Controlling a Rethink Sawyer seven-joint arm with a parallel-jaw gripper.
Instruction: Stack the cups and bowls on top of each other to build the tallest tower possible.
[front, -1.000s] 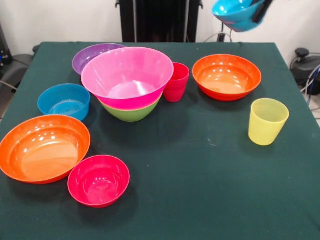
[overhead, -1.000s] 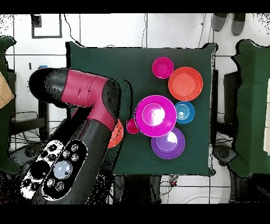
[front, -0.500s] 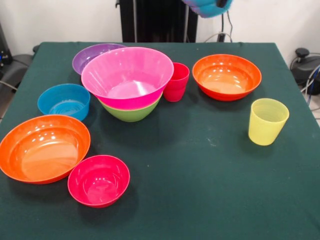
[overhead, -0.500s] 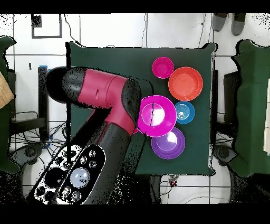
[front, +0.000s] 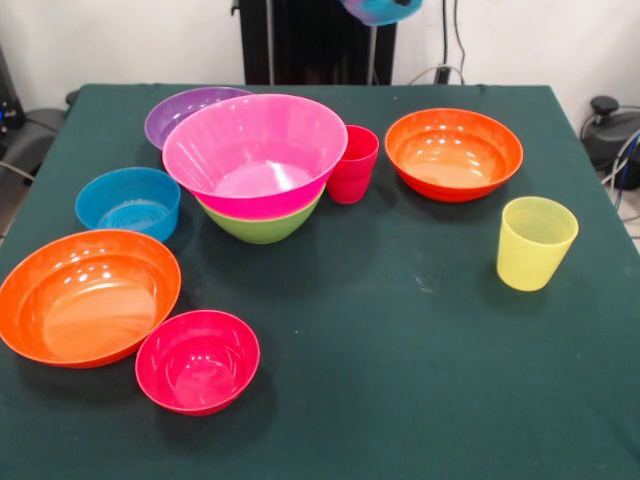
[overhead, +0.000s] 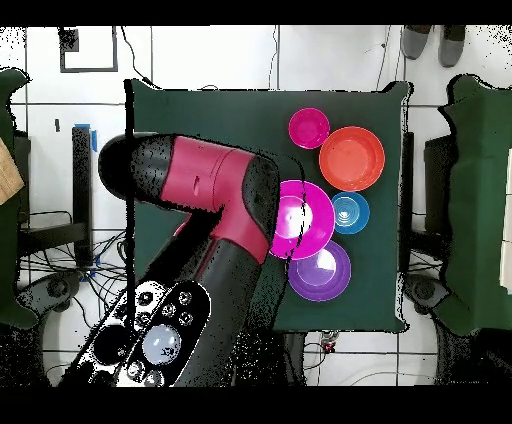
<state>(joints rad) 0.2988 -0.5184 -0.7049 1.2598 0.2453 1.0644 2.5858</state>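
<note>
A small blue bowl (front: 378, 10) hangs in the air at the top edge of the front view, with my gripper (front: 404, 4) shut on its rim; only a dark tip of the gripper shows. Below and to its left stands the tower: the big pink bowl (front: 255, 150) nested in the green bowl (front: 262, 226). The red cup (front: 353, 163) touches the tower's right side. The yellow cup (front: 536, 242) stands alone at the right. In the overhead view my arm (overhead: 205, 195) hides the gripper and reaches the pink bowl (overhead: 308, 218).
A purple bowl (front: 185, 108) sits behind the tower, and another small blue bowl (front: 128, 202) lies to its left. One orange bowl (front: 454, 152) is at the back right, the other (front: 87, 295) at the front left beside a red-pink bowl (front: 197, 360).
The carried blue bowl has travelled left along the top edge, from the far right to just right of the tower. In the overhead view the arm has swung over to the pink bowl.
</note>
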